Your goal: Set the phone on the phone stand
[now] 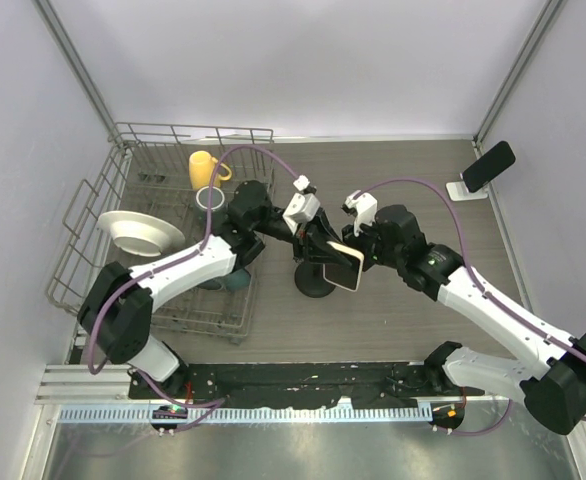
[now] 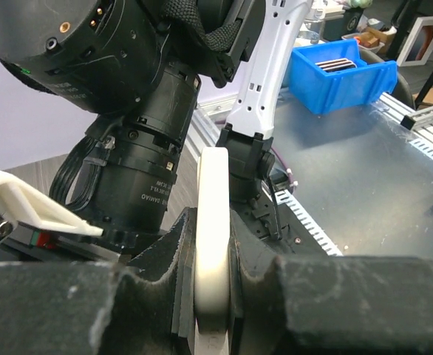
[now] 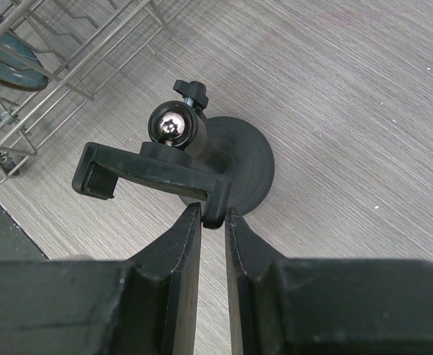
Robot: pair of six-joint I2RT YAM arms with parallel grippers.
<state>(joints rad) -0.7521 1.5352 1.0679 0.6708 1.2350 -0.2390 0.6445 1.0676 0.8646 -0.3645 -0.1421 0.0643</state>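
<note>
The left hand (image 2: pixel 213 292), clamped on the cream phone (image 2: pixel 213 214), may miss the cradle if the right hand (image 3: pixel 213 240), nipping the black phone stand (image 3: pixel 157 174) by its clamp, slips off.

Bright, even light falls from above in the top view. Faint grey shadows lie on the surface (image 1: pixel 393 320) under the left arm (image 1: pixel 173 272) and right arm (image 1: pixel 488 305). In the left wrist view the dark left fingers (image 2: pixel 113 310) and the pale phone (image 2: pixel 213 237) between them look blurry; the far room is sharper. In the right wrist view the silver ball (image 3: pixel 171 124) on the black holder (image 3: pixel 242 163) has a white glare spot, and the right fingers (image 3: pixel 168 285) look soft and dark.
</note>
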